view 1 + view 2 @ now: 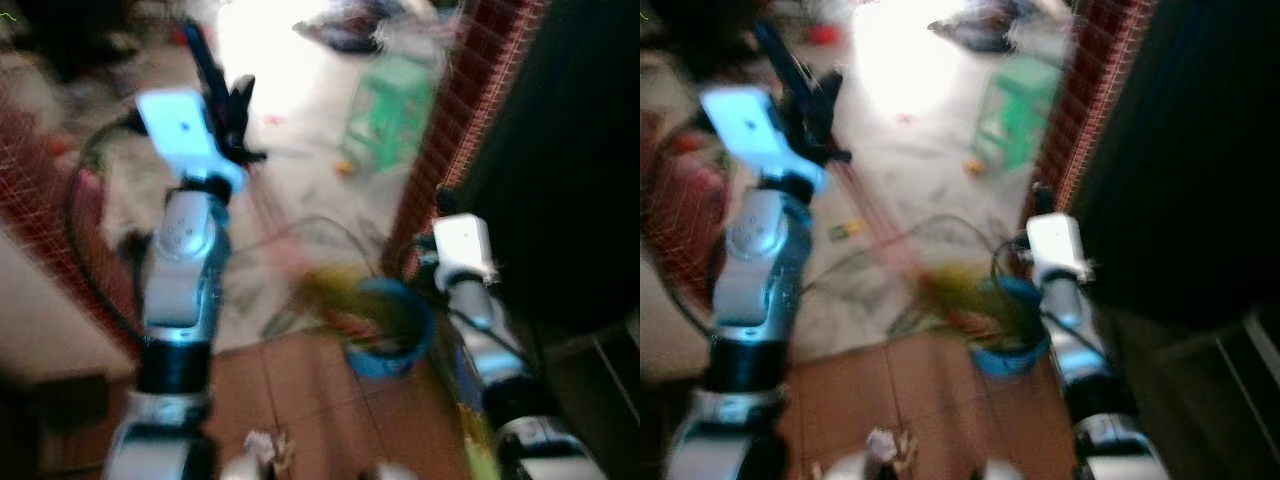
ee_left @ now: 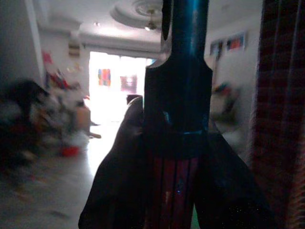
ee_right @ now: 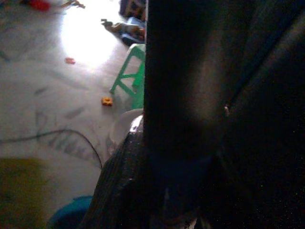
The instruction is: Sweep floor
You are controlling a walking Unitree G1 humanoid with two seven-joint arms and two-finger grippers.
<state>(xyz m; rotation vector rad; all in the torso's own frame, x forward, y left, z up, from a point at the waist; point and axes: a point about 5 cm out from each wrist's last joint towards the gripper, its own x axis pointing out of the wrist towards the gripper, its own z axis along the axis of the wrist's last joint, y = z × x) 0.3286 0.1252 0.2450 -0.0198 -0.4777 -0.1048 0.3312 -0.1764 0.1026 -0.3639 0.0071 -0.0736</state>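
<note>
Red broom handle (image 2: 172, 191) upright between left end effector (image 2: 174, 157) fingers.

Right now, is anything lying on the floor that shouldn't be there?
Yes. A small orange bit lies on the pale floor beside the green stool, and a thin cable loops across it. Both look out of place where sweeping is due.

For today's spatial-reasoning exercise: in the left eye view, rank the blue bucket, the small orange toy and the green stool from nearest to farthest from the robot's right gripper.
Right gripper sits low by the brick pillar.
1. Blue bucket: on the floor just below the gripper, towards the robot.
2. Small orange toy: on the pale floor, to its left.
3. Green stool: farther out, beyond the toy, though only a little more distant.
</note>
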